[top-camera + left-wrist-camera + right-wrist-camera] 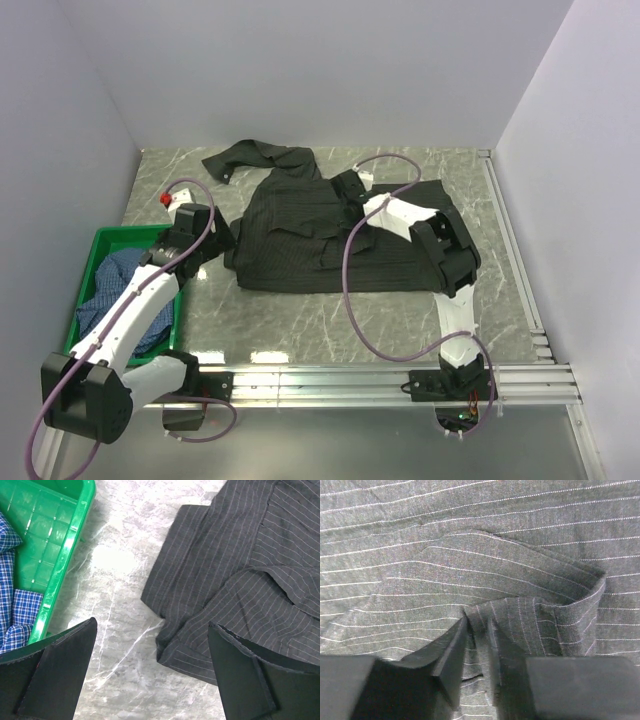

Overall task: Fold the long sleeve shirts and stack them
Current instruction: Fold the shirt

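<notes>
Right fingers (451, 655) pinch black shirt (470, 555); crate (65, 535) left.

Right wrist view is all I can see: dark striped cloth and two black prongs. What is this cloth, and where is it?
Observer: It's a black pinstriped shirt, spread on a marble table, with one sleeve trailing toward the far left.
Operator: Is the other arm helping?
Observer: No. The left gripper hangs open beside the shirt's left edge, holding nothing.
Operator: Any more shirts?
Observer: One. A blue checked shirt lies crumpled in a green crate at the table's left side.
</notes>
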`<state>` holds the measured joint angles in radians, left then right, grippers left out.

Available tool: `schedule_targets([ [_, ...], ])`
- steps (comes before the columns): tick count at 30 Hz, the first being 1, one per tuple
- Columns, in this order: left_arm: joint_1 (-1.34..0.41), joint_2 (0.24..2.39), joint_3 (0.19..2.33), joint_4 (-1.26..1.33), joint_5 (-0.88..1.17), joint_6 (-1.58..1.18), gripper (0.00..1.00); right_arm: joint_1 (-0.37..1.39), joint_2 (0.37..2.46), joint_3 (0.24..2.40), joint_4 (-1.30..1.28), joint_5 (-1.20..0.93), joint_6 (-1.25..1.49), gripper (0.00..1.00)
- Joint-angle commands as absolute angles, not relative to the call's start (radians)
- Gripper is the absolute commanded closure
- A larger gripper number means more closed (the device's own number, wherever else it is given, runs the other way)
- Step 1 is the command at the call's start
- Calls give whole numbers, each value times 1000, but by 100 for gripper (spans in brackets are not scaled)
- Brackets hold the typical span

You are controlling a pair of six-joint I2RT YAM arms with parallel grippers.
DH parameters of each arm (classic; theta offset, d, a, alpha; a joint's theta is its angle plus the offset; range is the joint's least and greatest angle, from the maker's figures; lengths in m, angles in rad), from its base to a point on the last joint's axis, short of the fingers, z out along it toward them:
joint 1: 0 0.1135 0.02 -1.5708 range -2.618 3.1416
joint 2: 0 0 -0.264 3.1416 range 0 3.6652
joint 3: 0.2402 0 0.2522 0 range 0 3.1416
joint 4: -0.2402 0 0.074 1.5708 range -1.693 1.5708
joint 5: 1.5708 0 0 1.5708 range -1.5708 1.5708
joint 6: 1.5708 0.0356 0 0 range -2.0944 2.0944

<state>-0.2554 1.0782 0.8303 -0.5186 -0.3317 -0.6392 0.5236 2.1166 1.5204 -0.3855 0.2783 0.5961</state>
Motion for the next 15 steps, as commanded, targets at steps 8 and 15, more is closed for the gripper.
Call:
schedule_targets([
  [8, -252, 1085, 828, -486, -308, -620, 2, 437, 2003, 1378, -273, 155, 678, 62],
  [15, -253, 1081, 819, -460, -253, -606, 3, 443, 2001, 1379, -291, 193, 638, 67],
])
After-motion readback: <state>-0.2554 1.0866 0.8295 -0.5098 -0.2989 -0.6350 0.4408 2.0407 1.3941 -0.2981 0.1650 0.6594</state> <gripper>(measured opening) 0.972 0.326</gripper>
